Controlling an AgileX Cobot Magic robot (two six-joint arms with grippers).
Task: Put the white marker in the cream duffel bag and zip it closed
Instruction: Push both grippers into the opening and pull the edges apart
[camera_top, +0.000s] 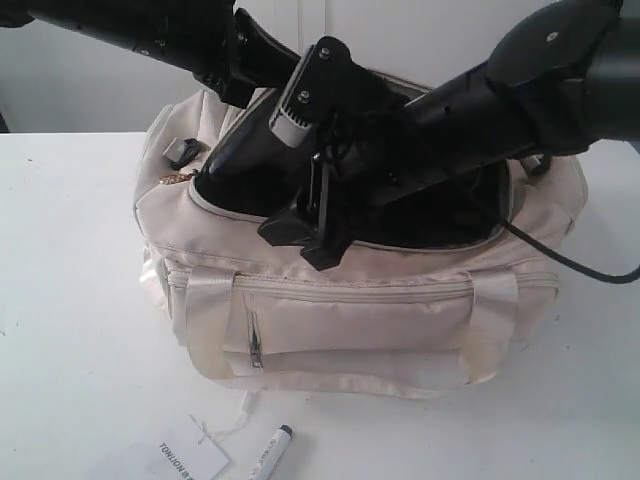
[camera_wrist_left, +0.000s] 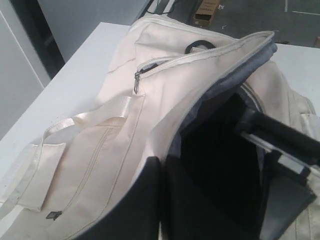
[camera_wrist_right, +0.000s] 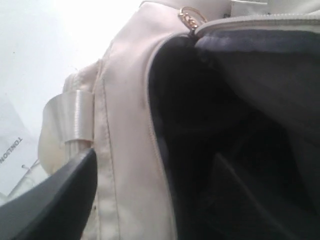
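Observation:
The cream duffel bag (camera_top: 350, 320) stands in the middle of the white table with its top zipper open and its dark lining showing. The white marker (camera_top: 272, 450), which has a dark cap, lies on the table in front of the bag, with no gripper near it. My left gripper (camera_wrist_left: 162, 167) is shut on the front rim of the bag (camera_wrist_left: 125, 125) near its left end (camera_top: 215, 185). My right gripper (camera_top: 305, 240) is open and straddles the front rim: one finger (camera_wrist_right: 55, 200) is outside the cream wall (camera_wrist_right: 130, 165), the other inside the dark opening.
A white paper tag (camera_top: 190, 462) with black lettering lies just left of the marker. A gold keyring (camera_top: 180, 178) hangs at the bag's left end. A black cable (camera_top: 570, 262) trails over the bag's right end. Both arms cross above the opening.

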